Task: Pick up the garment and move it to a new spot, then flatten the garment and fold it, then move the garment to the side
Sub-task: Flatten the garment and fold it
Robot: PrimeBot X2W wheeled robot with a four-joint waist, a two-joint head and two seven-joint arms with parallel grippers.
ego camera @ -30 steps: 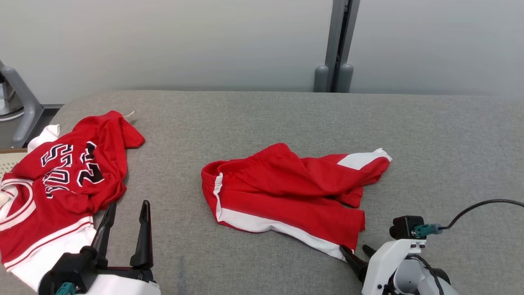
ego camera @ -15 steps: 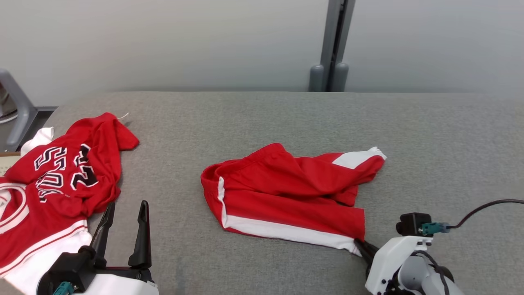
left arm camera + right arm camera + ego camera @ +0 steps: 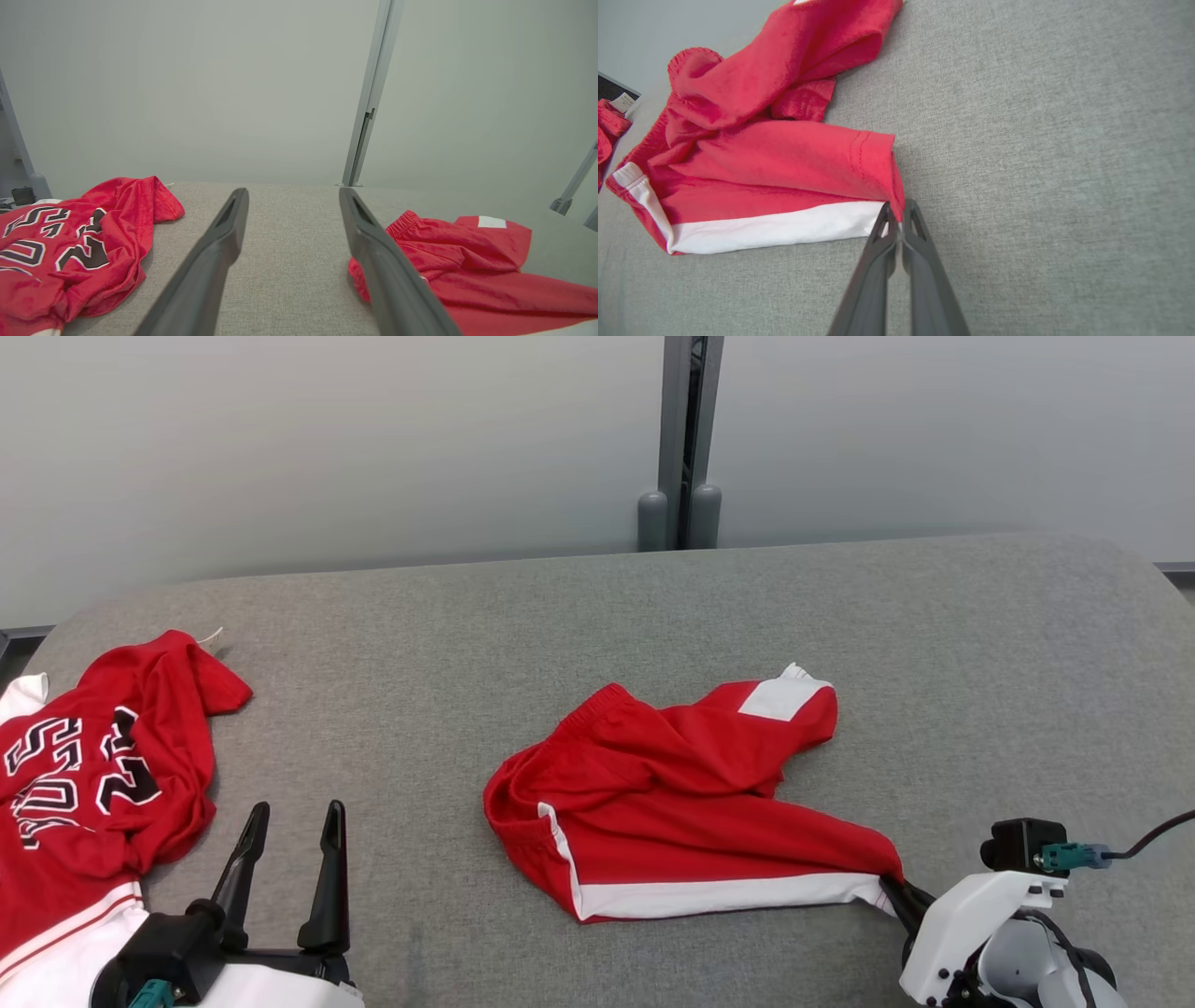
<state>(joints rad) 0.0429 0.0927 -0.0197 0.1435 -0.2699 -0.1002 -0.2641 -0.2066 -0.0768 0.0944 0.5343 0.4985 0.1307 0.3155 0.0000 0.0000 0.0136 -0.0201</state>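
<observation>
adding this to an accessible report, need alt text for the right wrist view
The right gripper has its fingers shut on a hem corner of the red shorts, right where the white side stripe ends. The shorts lie crumpled on the grey fabric surface, spreading up and to the left of the view.

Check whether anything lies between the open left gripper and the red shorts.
Nothing visible does. Only bare grey surface lies between the left gripper and the red shorts. The red jersey lies on the gripper's other side, off that path. The right gripper is shut on the shorts' near corner.
</observation>
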